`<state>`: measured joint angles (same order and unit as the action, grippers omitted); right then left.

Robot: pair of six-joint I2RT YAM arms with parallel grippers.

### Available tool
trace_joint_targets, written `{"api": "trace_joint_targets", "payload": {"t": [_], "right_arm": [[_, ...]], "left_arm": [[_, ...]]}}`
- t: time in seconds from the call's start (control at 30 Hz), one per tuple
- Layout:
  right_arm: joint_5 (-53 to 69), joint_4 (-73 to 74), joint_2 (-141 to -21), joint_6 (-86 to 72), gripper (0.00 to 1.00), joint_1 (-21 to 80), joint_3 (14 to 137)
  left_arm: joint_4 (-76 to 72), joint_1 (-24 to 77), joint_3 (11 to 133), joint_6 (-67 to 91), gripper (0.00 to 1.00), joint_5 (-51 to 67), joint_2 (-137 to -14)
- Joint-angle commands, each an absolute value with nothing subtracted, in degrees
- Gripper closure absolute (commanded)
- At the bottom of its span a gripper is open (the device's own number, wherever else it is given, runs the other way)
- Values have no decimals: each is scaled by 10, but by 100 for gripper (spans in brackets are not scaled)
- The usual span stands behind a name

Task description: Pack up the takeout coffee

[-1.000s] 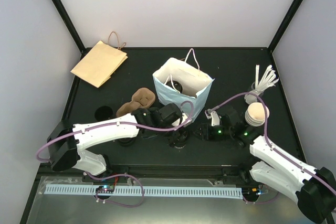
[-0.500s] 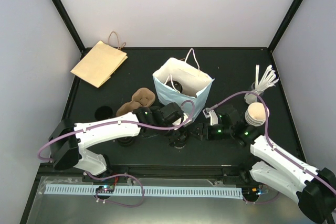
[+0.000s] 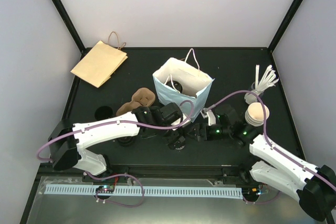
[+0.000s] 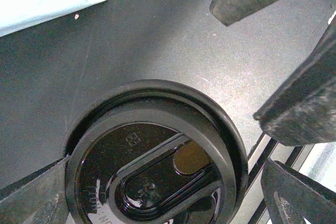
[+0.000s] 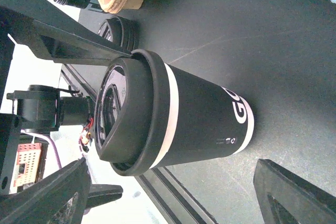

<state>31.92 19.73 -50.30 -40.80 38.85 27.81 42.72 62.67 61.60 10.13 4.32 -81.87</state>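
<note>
Presently, the takeout coffee [image 5: 173, 114], a dark cup with a white band and a black lid [image 4: 157, 145], stands upright on the worktop [image 3: 231, 72] near its front edge, just in front of the open pale-blue bag [image 3: 181, 95]. Left pincer [image 4: 165, 166]: released, poised directly over the lid with its fingers spread to either side. Right pincer [image 5: 173, 198]: released, fingers wide apart, the cup ahead of them and not gripped. A brown paper bag [image 3: 100, 62] lies flat at the far left corner.
</note>
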Motion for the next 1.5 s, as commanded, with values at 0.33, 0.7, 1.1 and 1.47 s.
{"api": "trace_joint_targets", "payload": {"t": [0.33, 0.7, 1.1, 1.47], "right_arm": [[303, 191, -512, -398, 0, 407, 300], [280, 212, -518, -391, 0, 421, 313], [235, 269, -515, -363, 0, 435, 345], [30, 371, -559, -352, 4, 584, 453]], "left_arm": [[484, 628, 650, 114, 1, 41, -789], [503, 627, 665, 118, 1, 39, -776], [507, 627, 669, 134, 1, 23, -744], [441, 506, 584, 193, 12, 112, -631]]}}
